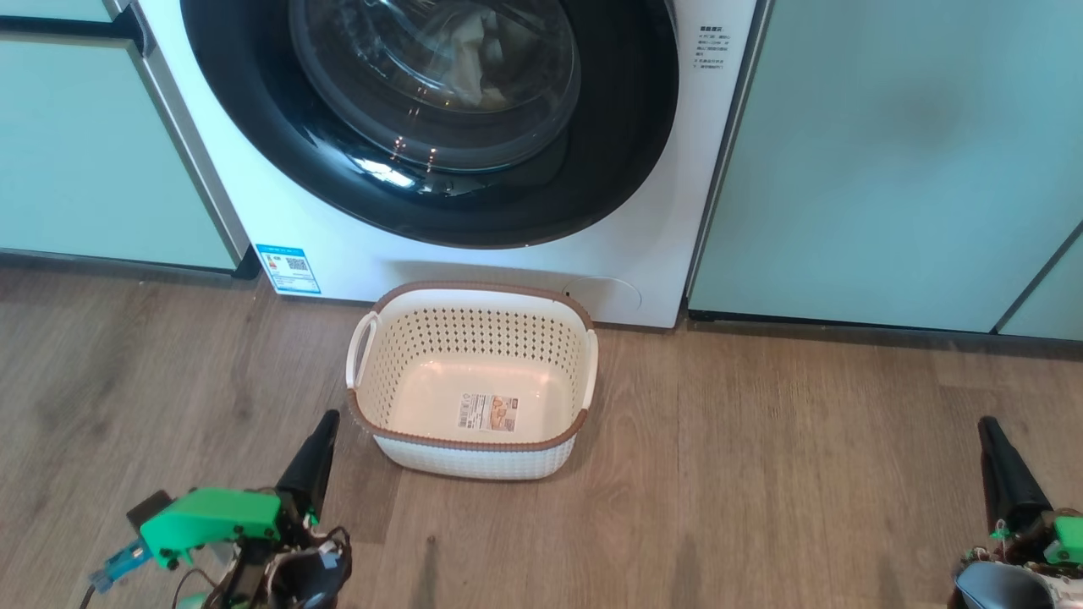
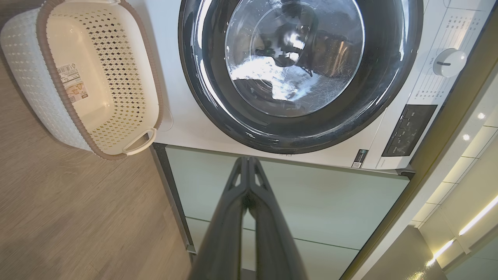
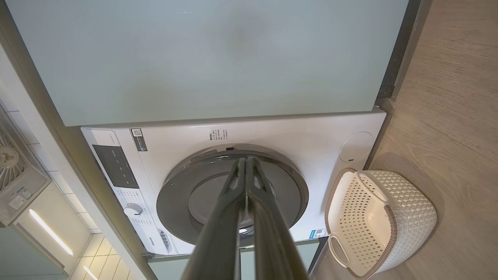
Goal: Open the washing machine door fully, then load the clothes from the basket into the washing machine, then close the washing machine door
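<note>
Hanging low at the left, the left gripper (image 1: 327, 423) is held back from the work, its jaws clenched on nothing. Beside it the small white perforated plastic basket (image 1: 474, 461) is set empty on the wood-plank floor (image 1: 761, 474), just before the big white front-loading washing machine (image 1: 355, 258). The round black-rimmed glass door (image 1: 254, 127) is slightly ajar, pale soft clothes (image 1: 470, 59) lying behind it; loading is judged finished. The right gripper (image 1: 988, 427) is parked likewise, jaws clenched empty.

1 washing machine (image 1: 719, 169) w/ 1 door (image 1: 596, 169), 1 basket (image 1: 474, 461), 1 left gripper (image 1: 327, 430), 1 right gripper (image 1: 990, 433), 2 grippers tot.
</note>
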